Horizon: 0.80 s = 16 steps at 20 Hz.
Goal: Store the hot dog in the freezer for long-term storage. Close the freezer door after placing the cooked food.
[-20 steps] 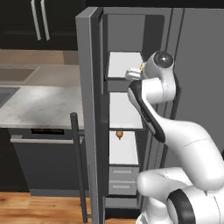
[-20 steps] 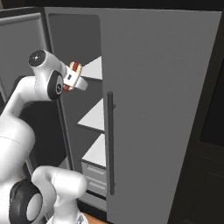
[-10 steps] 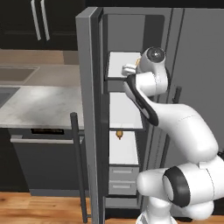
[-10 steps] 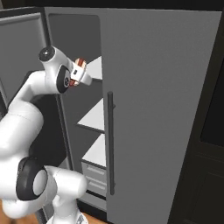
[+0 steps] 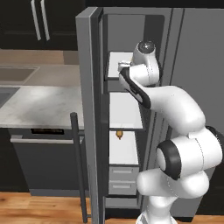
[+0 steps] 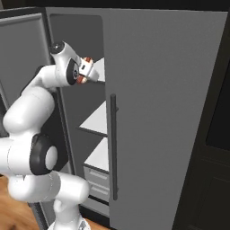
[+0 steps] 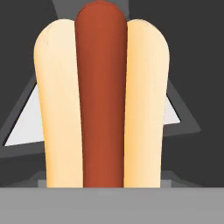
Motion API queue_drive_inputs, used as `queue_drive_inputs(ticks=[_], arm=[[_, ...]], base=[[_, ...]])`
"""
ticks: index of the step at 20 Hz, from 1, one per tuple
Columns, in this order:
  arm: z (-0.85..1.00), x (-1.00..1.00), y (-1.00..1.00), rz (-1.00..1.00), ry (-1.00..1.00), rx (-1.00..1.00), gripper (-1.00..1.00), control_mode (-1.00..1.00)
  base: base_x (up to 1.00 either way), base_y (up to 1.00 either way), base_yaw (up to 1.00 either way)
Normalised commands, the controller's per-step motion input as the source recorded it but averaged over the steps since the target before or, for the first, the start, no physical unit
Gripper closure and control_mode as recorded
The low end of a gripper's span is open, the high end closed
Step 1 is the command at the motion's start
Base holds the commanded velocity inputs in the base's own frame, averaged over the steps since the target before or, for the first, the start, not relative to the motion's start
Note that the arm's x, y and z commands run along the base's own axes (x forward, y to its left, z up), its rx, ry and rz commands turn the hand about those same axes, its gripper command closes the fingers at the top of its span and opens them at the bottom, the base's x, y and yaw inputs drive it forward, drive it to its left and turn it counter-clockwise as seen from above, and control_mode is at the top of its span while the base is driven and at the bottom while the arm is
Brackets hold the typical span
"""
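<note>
The claw (image 6: 86, 72) is pinching the hot dog (image 6: 86, 69), and it sits at the front edge of the top white shelf (image 5: 118, 65) inside the freezer (image 5: 123, 131). In the right base view the hot dog's tan bun and red sausage show just past the end of the hand, at the mouth of the compartment and level with that top shelf. The hand view looks straight along the hot dog (image 7: 101, 100), the sausage running up the middle between the two bun halves, with a pale shelf edge and dark freezer walls behind it. The freezer door (image 5: 89, 113) stands wide open, edge-on in the left base view, with its dark vertical bar handle (image 5: 78, 166) toward the grey table (image 5: 39, 103). A tiny orange-brown item (image 5: 118, 134) lies near the back edge of a lower shelf, and two pale grey drawers (image 5: 123, 179) sit below.
</note>
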Motion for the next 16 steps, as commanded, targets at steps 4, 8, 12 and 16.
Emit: queue_drive_inputs(ticks=[4, 8, 12, 16], arm=[[0.0, 0.48, 0.0, 0.0, 0.03, -0.03, 1.0, -1.0], [-0.01, 0.29, 0.0, 0.0, 0.02, -0.02, 1.0, -1.0], [-0.12, 0.31, -0.06, 0.0, 0.0, 0.0, 1.0, -1.0], [-0.07, 0.41, -0.13, 0.0, 0.0, 0.0, 1.0, -1.0]], base=[[0.0, 0.0, 0.0], [0.0, 0.0, 0.0], [0.0, 0.0, 0.0], [0.0, 0.0, 0.0]])
